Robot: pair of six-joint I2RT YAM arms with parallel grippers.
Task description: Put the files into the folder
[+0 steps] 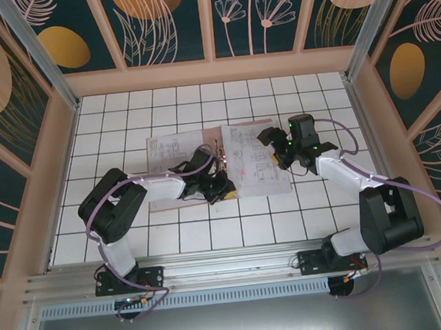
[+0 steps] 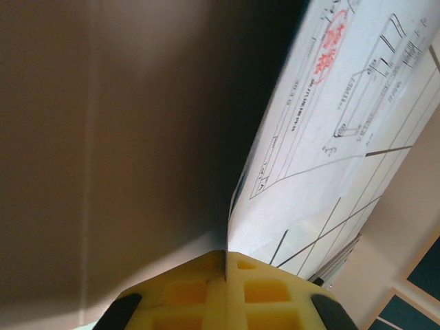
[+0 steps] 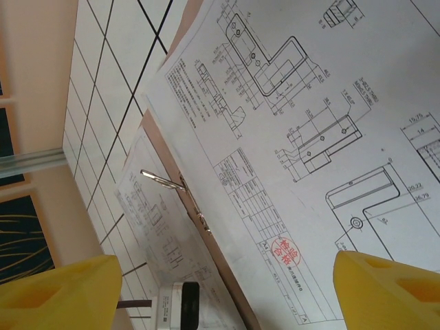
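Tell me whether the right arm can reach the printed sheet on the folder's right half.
Likely yes: the right gripper hangs open over that printed sheet with nothing between them. The left gripper is shut on its other edge.

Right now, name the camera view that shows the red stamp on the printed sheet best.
Right wrist: the red stamp lies sharp and unobstructed on the printed sheet. The left wrist view catches it blurred, at a steep slant. In the top external view it is too small to make out.
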